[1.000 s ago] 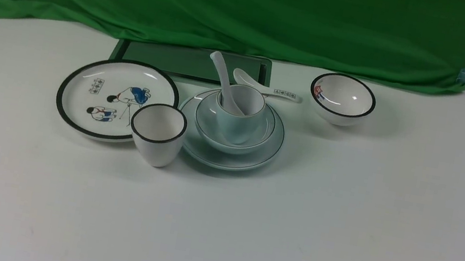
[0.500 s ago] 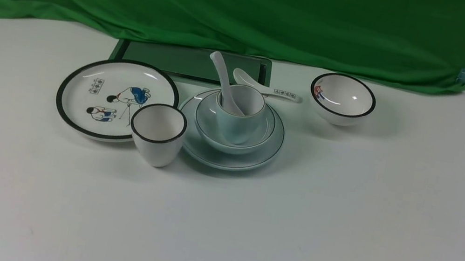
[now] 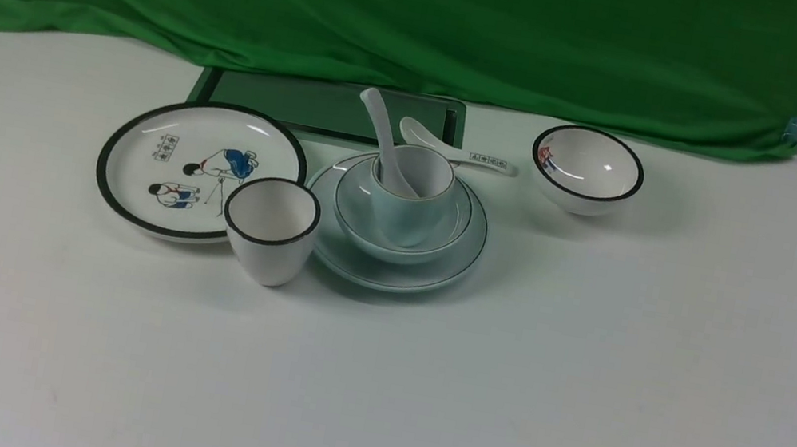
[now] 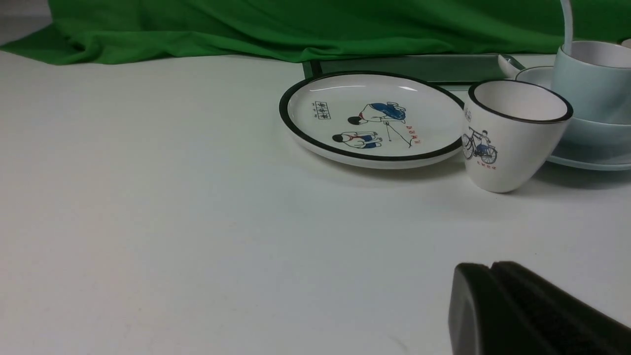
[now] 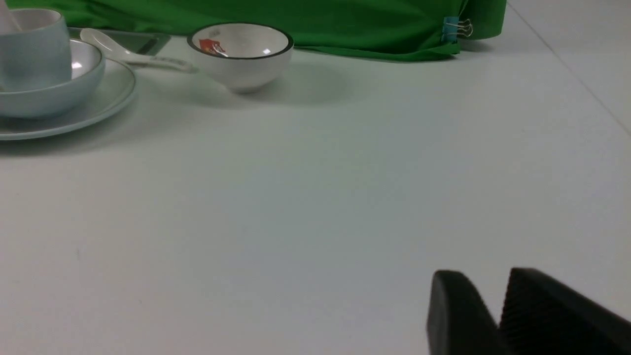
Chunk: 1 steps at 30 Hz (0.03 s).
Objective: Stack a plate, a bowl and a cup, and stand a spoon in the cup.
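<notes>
Fingers of the left gripper [image 4: 493,268] sit pressed together, empty, at lower right of its wrist view; the right gripper [image 5: 498,291] shows a narrow gap, also empty. Centre of the front view: spoon [image 3: 382,141] leaning in cup [image 3: 410,191], in bowl [image 3: 401,216], on plate [image 3: 388,266]. Glazed ceramic looks slick, stiff, breakable; I'd grip rims. Black-rimmed cup [image 3: 270,229] crowds the stack's left; open table lies right.
</notes>
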Available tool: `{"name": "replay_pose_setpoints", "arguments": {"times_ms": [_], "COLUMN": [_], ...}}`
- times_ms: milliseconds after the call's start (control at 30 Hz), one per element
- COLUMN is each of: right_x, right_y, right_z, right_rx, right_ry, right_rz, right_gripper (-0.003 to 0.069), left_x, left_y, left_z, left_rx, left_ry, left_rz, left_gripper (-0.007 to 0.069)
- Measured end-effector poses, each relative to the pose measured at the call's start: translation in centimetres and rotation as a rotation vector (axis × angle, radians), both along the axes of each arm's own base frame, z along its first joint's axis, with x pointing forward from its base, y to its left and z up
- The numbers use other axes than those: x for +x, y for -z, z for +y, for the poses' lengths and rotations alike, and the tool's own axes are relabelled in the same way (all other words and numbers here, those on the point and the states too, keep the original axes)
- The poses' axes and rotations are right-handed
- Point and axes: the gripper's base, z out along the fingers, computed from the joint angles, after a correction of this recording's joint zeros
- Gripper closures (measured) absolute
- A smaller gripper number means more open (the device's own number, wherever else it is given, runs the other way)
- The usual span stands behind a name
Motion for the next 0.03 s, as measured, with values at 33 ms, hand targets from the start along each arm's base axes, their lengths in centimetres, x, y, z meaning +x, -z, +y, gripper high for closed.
{"name": "replay_pose_setpoints", "arguments": {"times_ms": [33], "right_x": [0.0], "right_y": [0.0], "right_z": [0.0], "right_rx": [0.0], "right_ry": [0.0], "right_rz": [0.0], "right_gripper": [0.0463], "left_x": [0.0], "left_y": [0.0], "left_z": [0.0], "left_rx": [0.0], "left_ry": [0.0], "left_rz": [0.0], "left_gripper": [0.0653]}}
